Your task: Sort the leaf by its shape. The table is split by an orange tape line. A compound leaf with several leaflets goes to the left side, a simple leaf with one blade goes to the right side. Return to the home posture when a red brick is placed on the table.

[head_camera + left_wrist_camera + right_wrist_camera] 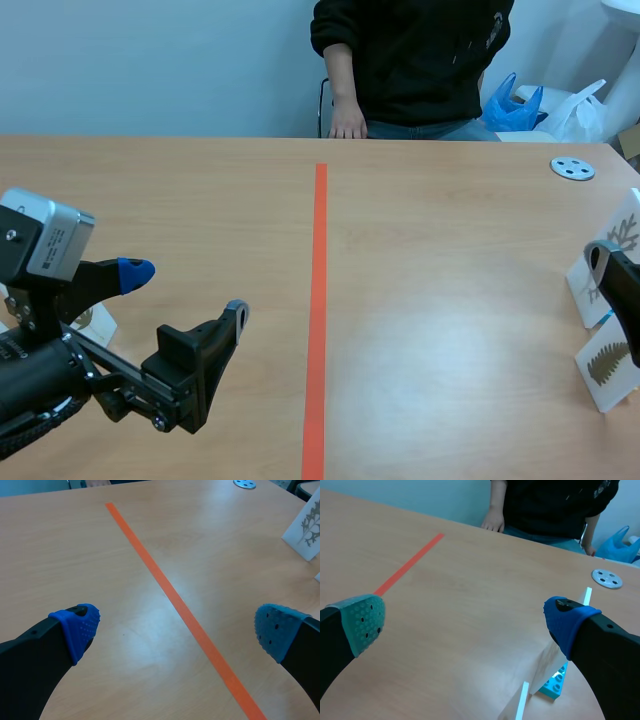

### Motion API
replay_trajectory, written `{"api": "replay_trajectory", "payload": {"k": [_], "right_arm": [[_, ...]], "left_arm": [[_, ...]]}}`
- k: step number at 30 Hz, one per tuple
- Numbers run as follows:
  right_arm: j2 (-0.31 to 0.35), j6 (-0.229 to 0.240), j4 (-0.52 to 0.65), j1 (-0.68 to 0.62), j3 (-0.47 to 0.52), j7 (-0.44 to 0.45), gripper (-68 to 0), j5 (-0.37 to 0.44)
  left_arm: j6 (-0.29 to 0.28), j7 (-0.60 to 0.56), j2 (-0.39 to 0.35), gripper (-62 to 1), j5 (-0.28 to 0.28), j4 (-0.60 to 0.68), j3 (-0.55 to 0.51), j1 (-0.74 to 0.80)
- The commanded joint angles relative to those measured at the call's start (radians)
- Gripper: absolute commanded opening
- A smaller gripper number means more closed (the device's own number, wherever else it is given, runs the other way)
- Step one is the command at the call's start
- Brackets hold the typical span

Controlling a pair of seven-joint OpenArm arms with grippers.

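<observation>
Two white cards stand at the table's right edge. One card [608, 362] shows a feather-like leaf with several leaflets, the other card [612, 245] a branching leaf. My right gripper [465, 622] is open beside them, with one finger [600, 262] in front of the farther card. The cards' edges [522, 700] and a blue base [555, 685] lie under that gripper's right finger. Low at the left, my left gripper [185, 295] is open and holds nothing. The orange tape line [170, 592] runs between its pads. Another card [97, 323] stands partly hidden behind the left arm.
The orange tape line [318, 300] splits the table down the middle. A grey disc [572, 168] lies at the far right. A person sits across the table with a hand [347, 125] at its far edge. Blue and white bags [512, 105] sit behind the table.
</observation>
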Motion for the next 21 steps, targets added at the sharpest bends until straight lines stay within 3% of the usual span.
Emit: {"api": "replay_trajectory", "payload": {"k": [1,12,21], "right_arm": [[0.014,-0.002,0.003,0.017,0.008,0.013,0.4,0.011],[0.014,-0.002,0.003,0.019,0.005,-0.016,0.4,0.012],[0.027,-0.015,0.032,0.025,-0.098,-0.065,0.4,0.011]], "left_arm": [[0.001,-0.013,0.000,1.4,-0.006,0.024,-0.008,0.003],[-0.002,-0.013,0.000,1.4,-0.006,0.024,-0.008,0.003],[-0.003,-0.013,-0.001,1.4,-0.006,0.024,-0.008,0.003]]}}
